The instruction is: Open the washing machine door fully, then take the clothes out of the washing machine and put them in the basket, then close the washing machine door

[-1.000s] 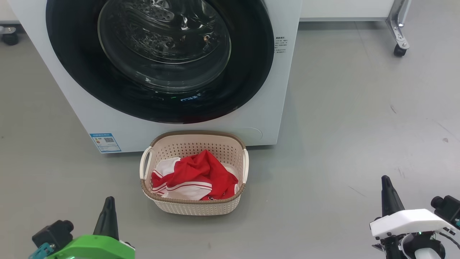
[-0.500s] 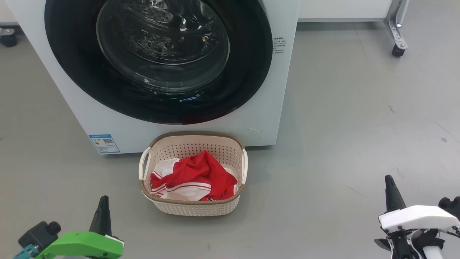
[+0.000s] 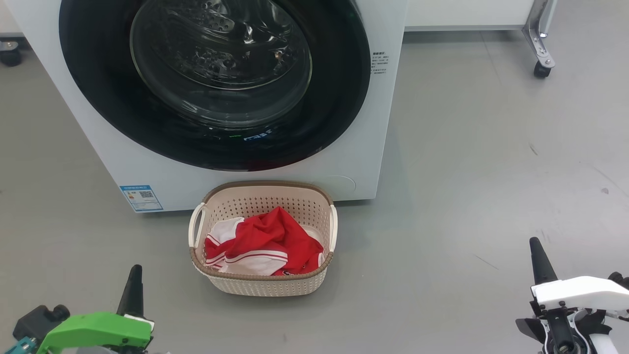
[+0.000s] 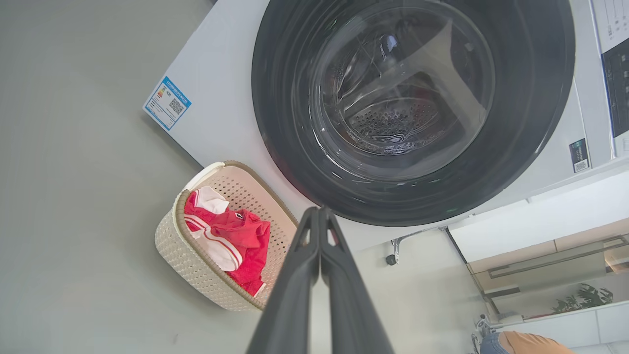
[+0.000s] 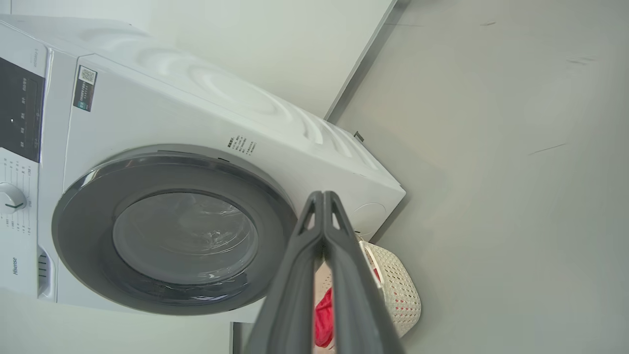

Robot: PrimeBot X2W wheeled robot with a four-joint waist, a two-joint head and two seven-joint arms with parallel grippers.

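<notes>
Here: left gripper (image 4: pixel 319 211), right gripper (image 5: pixel 324 195) fingers together; washing machine door (image 3: pixel 339 98) top cut off; clothes (image 3: pixel 265 241) bunched in basket (image 3: pixel 268 287).

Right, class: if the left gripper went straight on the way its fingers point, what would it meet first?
Probably the washing machine door: the left gripper lines up with its black rim, though depth is unclear.

Our left hand (image 3: pixel 133 278): bright green shell (image 3: pixel 93 332), black knobbed block (image 3: pixel 42 318) and teal fitting (image 3: pixel 23 345) beside it, tapered black finger (image 3: pixel 132 297). Our right hand (image 3: pixel 538 251): white shell (image 3: pixel 580 291), black joints and cables (image 3: pixel 589 319) beneath, matching black finger. Both wrist views: our fingers (image 4: pixel 295 290) long, dark grey, matte, slotted near the tips.
</notes>
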